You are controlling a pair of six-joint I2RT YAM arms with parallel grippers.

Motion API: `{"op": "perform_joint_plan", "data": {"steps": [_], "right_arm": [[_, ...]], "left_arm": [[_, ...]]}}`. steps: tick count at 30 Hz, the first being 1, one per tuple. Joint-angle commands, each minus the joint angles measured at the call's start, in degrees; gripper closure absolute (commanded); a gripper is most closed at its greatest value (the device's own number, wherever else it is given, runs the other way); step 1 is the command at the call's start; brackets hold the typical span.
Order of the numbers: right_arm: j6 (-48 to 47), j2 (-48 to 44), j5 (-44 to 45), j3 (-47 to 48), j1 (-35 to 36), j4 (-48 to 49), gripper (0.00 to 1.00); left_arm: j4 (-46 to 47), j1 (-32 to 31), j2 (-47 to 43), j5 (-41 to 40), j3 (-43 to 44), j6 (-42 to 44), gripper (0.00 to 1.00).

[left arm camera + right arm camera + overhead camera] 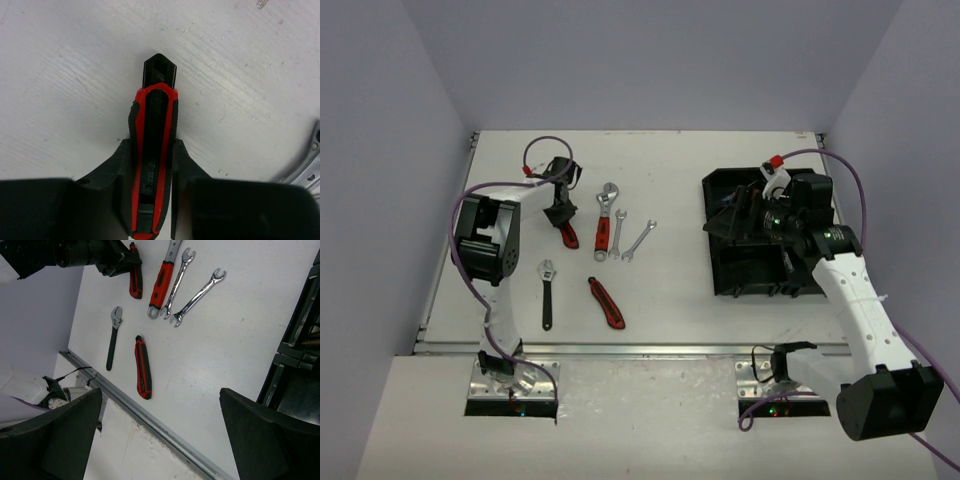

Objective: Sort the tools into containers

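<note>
My left gripper [152, 149] is shut on a red and black utility knife [152, 125] that lies on the white table, one finger against each side of its handle. From above, this gripper [560, 213] is at the back left over that knife [568, 236]. Other tools lie loose: a red-handled wrench [603, 228], two silver wrenches [617, 236] [640, 240], a black-handled adjustable wrench [547, 295] and a second red knife [606, 303]. The black organiser tray with its containers [760, 270] sits at the right. My right gripper [160, 435] hangs open and empty above the tray's left side.
A metal rail [640, 349] runs along the table's near edge. Grey walls close off the left, back and right. Tool handles show in the tray's compartments [300, 340], which are partly hidden under my right arm [850, 290].
</note>
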Motion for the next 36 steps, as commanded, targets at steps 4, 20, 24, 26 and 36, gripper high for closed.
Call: {"op": "perform_joint_plan", "data": {"steps": [4,20,24,26,36], "right_arm": [[1.45,0.91,-6.73,-0.78,0.44,6.90,0.01],[20.53,5.23,9.34,-2.31,17.85,30.03,0.09],[20.94,5.85,17.23,0.61,21.63,27.48,0.13],[21.14,6.72,20.23,1.59,22.55,25.74,0.16],[19.77,10.53,29.35,4.14,29.59,20.55,0.52]], "left_arm": [[7.13,1.00,-6.34,6.77,-9.15,1.10,1.00],[47.61,-25.64,-50.65,34.51,-35.58,11.40,1.00],[50.79,-27.49,-51.06,37.43,-35.98,11.10,1.00],[51.06,-28.41,-50.43,37.86,-35.52,10.70,1.00],[48.33,-29.67,-47.88,34.40,-33.00,11.28,1.00]]}}
